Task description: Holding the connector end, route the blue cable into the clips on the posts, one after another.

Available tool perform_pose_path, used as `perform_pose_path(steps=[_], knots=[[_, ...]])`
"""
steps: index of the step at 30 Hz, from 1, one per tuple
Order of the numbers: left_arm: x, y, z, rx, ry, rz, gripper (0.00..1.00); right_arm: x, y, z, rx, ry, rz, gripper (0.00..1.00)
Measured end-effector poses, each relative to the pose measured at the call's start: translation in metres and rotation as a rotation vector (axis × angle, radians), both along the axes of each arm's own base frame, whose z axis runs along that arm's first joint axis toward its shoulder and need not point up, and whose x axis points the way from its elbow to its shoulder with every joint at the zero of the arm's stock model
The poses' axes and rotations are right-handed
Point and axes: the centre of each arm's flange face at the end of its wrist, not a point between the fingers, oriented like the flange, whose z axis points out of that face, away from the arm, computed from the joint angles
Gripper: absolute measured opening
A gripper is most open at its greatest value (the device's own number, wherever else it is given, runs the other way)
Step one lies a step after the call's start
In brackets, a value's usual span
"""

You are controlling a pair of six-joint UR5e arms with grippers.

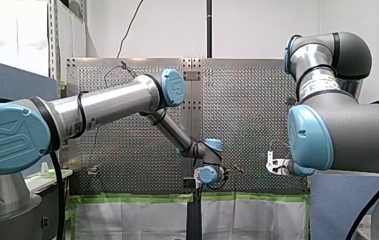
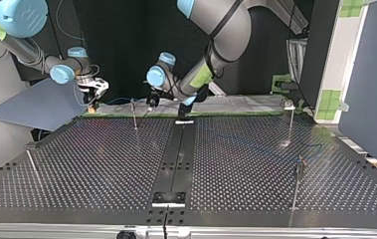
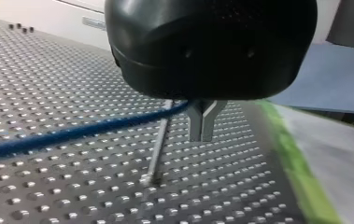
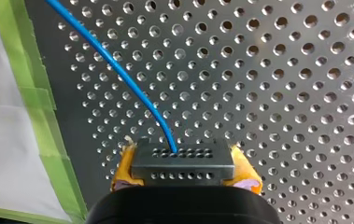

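My right pincer (image 4: 184, 170): yellow pads (image 4: 123, 168) clamped on black connector (image 4: 183, 156). Blue cable (image 4: 118, 70) runs from it over the holed table (image 4: 282, 70), near green tape (image 4: 39, 107).

My left pincer (image 3: 201, 134): metal tips together. Its housing (image 3: 212, 46) hides whether the cable is pinched. Thin post (image 3: 158, 144) just beside.

Front view: my left arm (image 1: 112, 102) stretches rightward, forearm sloping down. My right arm (image 1: 337, 130) hides most of its wrist.

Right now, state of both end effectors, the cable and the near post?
Left end effector: shut, blue cable running to its finger roots.
Right end effector: shut on the connector.
Blue cable: lifted off the table, gently curved.
Post: upright; cable crosses its top, clipped or not unclear.
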Motion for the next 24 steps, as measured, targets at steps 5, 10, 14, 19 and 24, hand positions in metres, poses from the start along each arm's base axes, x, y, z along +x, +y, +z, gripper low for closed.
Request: perform_pose_path(steps=[5, 10, 14, 19, 24], knots=[[0.013, -0.004, 0.013, -0.021, -0.022, 0.003, 0.02, -0.001, -0.006, 0.003, -0.007, -0.015, -0.008, 0.0], [0.019, -0.003, 0.017, -0.026, -0.029, 0.01, 0.02, -0.002, -0.012, 0.008, -0.022, -0.029, -0.02, 0.0], [0.023, 0.002, 0.018, -0.02, -0.025, 0.029, 0.02, -0.003, -0.02, 0.013, -0.033, -0.054, -0.041, 0.0], [0.015, -0.002, 0.015, 0.004, -0.012, 0.021, 0.02, 0.003, -0.02, 0.014, -0.034, -0.07, -0.037, 0.0], [0.005, -0.01, 0.01, 0.005, -0.006, -0.006, 0.02, 0.006, -0.02, 0.013, -0.035, -0.072, -0.032, 0.0]])
